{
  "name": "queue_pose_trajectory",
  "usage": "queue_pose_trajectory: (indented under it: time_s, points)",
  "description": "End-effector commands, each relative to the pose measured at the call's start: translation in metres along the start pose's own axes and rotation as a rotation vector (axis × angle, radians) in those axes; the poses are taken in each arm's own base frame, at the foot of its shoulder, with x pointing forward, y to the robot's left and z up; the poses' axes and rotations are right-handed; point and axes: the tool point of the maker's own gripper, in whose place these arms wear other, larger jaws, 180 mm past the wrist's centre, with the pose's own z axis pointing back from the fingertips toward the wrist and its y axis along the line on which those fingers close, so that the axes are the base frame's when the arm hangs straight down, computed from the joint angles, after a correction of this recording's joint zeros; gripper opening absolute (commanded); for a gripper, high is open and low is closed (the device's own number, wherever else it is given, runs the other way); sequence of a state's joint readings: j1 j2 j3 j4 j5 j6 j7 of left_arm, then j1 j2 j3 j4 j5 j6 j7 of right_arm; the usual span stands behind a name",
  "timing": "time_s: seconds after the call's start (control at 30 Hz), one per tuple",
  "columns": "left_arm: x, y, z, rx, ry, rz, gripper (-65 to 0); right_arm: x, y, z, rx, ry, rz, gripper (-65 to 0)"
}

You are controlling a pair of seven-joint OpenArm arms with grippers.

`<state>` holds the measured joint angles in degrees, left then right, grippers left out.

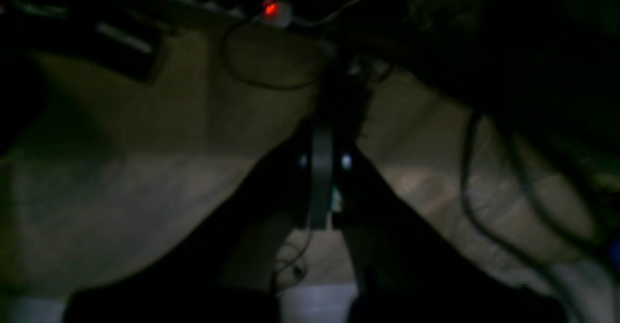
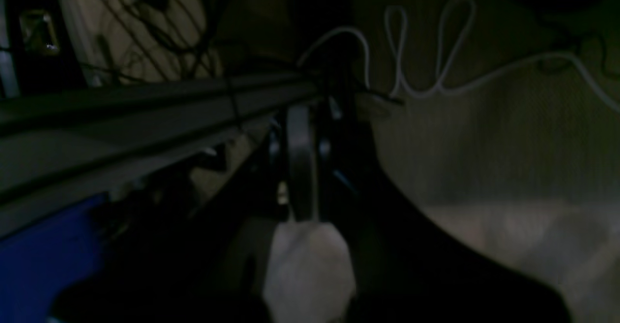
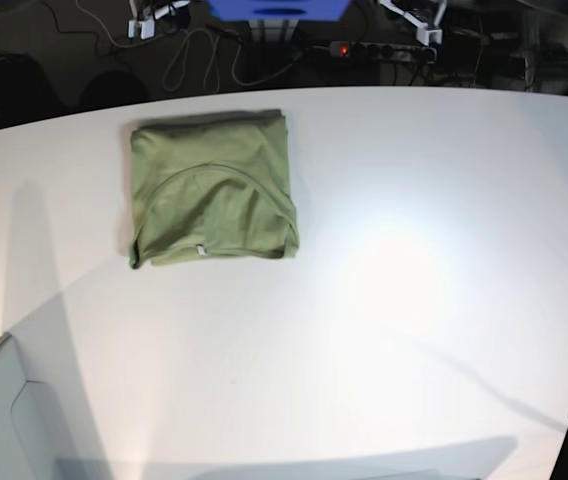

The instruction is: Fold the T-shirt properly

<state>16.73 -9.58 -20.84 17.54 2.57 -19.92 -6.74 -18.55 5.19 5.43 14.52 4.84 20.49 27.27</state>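
The folded T-shirt (image 3: 212,189) lies limp on the counter (image 3: 414,300); pinch its hems. Both grippers' fingers (image 1: 321,177) are pressed together, empty.

No legible text, label, brand or number anywhere; white tag (image 3: 202,250) on T-shirt (image 3: 211,190) unreadable.

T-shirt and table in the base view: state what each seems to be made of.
T-shirt: looks like soft matte knit cloth, probably cotton; it lies in a folded block with soft creases and shows no shine. Table: a smooth white hard top, perhaps laminate or painted board; it throws back a bright glare patch.
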Motion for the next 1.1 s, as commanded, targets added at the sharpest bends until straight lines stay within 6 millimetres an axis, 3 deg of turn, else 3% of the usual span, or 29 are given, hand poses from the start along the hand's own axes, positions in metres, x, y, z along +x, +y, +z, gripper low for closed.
queue_pose_trajectory:
  time_s: [0.0,0.1,0.27,0.47,0.53,0.67,0.93,1.07]
  points:
    - [0.005,0.004,-0.002,0.023,-0.011,-0.012,-65.0,-0.006,-0.005,0.003,-0.007,0.01,-0.017,-64.8]
    - [0.0,0.003,-0.012,0.088,0.03,-0.048,-65.0,-0.016,-0.006,0.002,-0.019,0.056,-0.034,-64.8]
    - [-0.016,-0.029,-0.021,0.077,0.07,-0.118,-65.0,-0.037,-0.002,0.001,-0.006,0.204,-0.027,-64.8]
    - [-0.028,-0.047,-0.024,0.039,0.099,-0.168,-65.0,-0.067,0.023,0.003,0.095,0.428,0.14,-64.8]
    - [-0.029,-0.05,-0.024,0.034,0.103,-0.172,-65.0,-0.065,0.02,-0.002,0.065,0.466,0.205,-64.8]
    - [-0.03,-0.052,-0.025,0.03,0.104,-0.175,-65.0,-0.058,-0.009,-0.005,-0.102,0.438,0.283,-64.8]
    - [-0.03,-0.053,-0.025,0.032,0.103,-0.163,-65.0,-0.048,-0.009,-0.008,-0.109,0.357,0.296,-64.8]
    - [-0.034,-0.067,-0.027,0.011,0.105,-0.152,-65.0,-0.045,-0.008,-0.01,-0.104,0.343,0.302,-64.8]
